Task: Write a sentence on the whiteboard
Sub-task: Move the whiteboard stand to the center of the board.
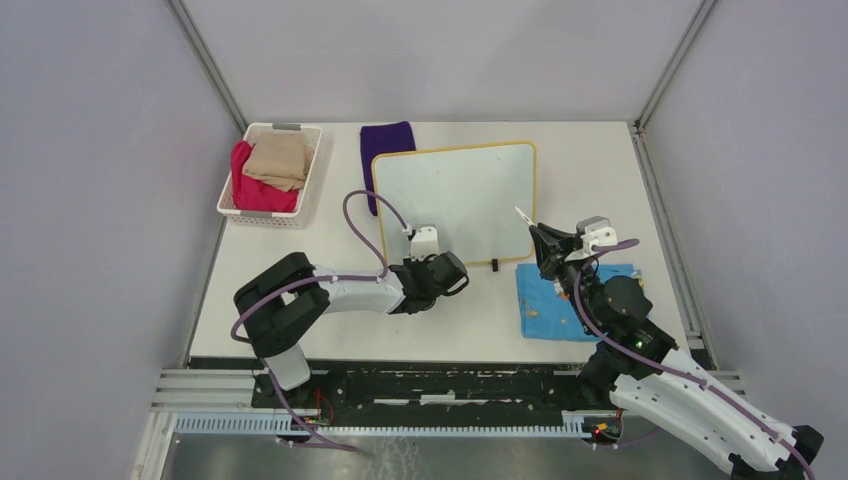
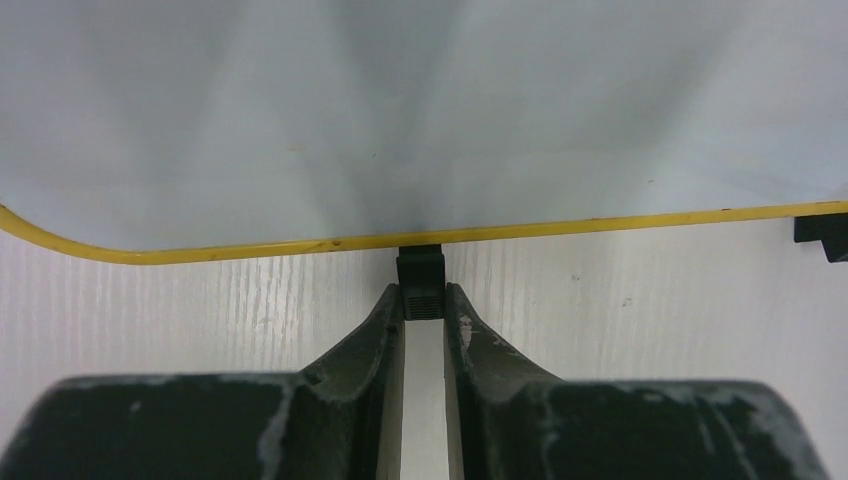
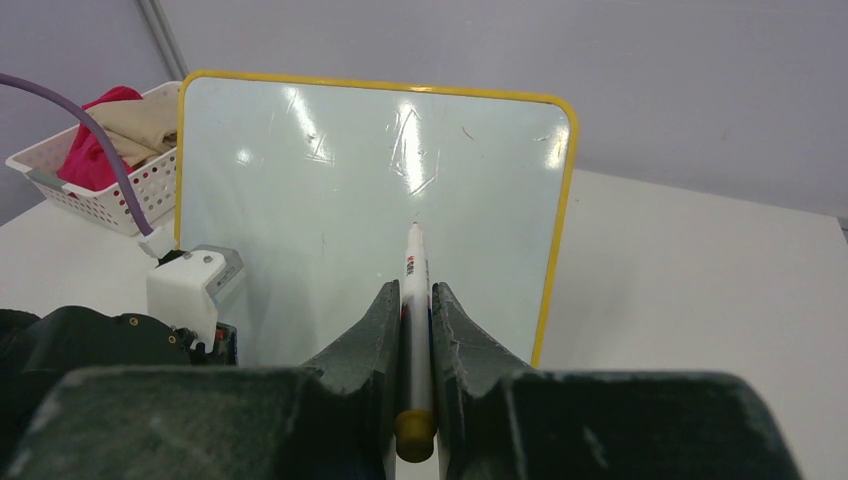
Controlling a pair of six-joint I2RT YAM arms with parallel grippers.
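Whiteboard (image 1: 455, 200) lies mid-tabletop (image 1: 600, 180), surface blank, nothing written. Your left end effector (image 2: 423, 297) is clamped on its black clip foot (image 2: 420, 268) at the near edge; use that as the brace. Right end effector (image 3: 414, 292) grips the marker (image 3: 413, 262), tip over the board, contact unclear. Lower gently, with light pressure. Basket (image 1: 262, 216) holds red cloth (image 1: 250, 190) and beige cloth (image 1: 278, 160).

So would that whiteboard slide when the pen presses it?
Probably stiff: the whiteboard shows a straight yellow frame, no sag. Likely light and apt to slide on the smooth table; the left pincer gripping its black clip foot should steady it.
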